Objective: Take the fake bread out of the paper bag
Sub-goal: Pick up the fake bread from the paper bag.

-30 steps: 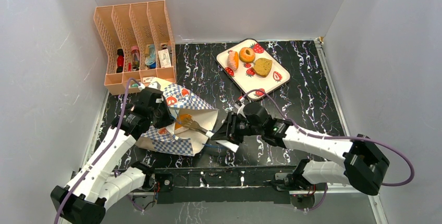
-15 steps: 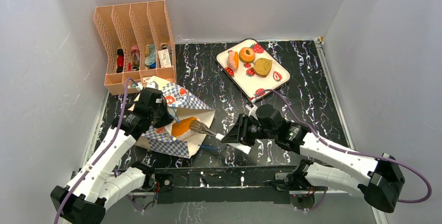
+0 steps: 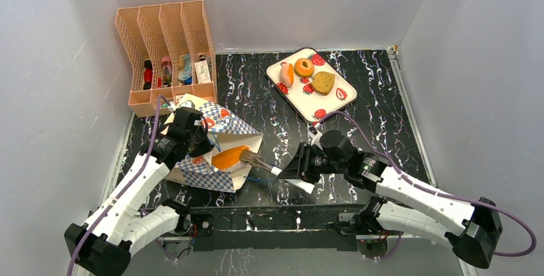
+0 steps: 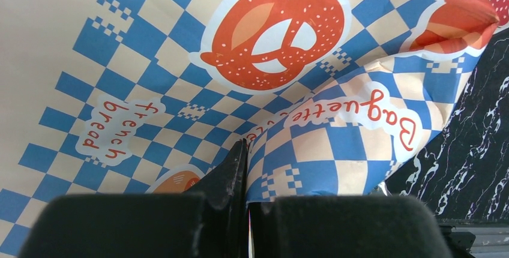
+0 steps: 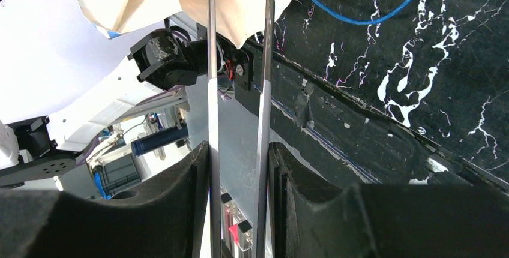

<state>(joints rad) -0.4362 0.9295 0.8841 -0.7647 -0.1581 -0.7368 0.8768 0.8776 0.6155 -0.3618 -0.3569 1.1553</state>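
Note:
The paper bag (image 3: 212, 170) lies on its side at the left, mouth facing right. My left gripper (image 3: 195, 141) is shut on its upper edge; the left wrist view shows the chequered paper (image 4: 240, 60) pinched between the fingers (image 4: 231, 174). My right gripper (image 3: 296, 172) is shut on metal tongs (image 3: 263, 163), whose two arms (image 5: 211, 90) run up between the pads. The tong tips clasp a long orange loaf (image 3: 229, 158) in the bag's mouth. A donut (image 3: 303, 67), a toast slice (image 3: 323, 82) and a pinkish roll (image 3: 286, 74) lie on the strawberry tray (image 3: 301, 101).
A peach file rack (image 3: 167, 51) with small items stands at the back left, just behind the bag. The bag's blue cord handle (image 5: 360, 12) trails on the black marbled table by the tongs. White walls close in both sides.
My right arm has drawn back to the right with the tongs, and the orange loaf has slid with them toward the bag's mouth, showing more. The left gripper keeps its hold.

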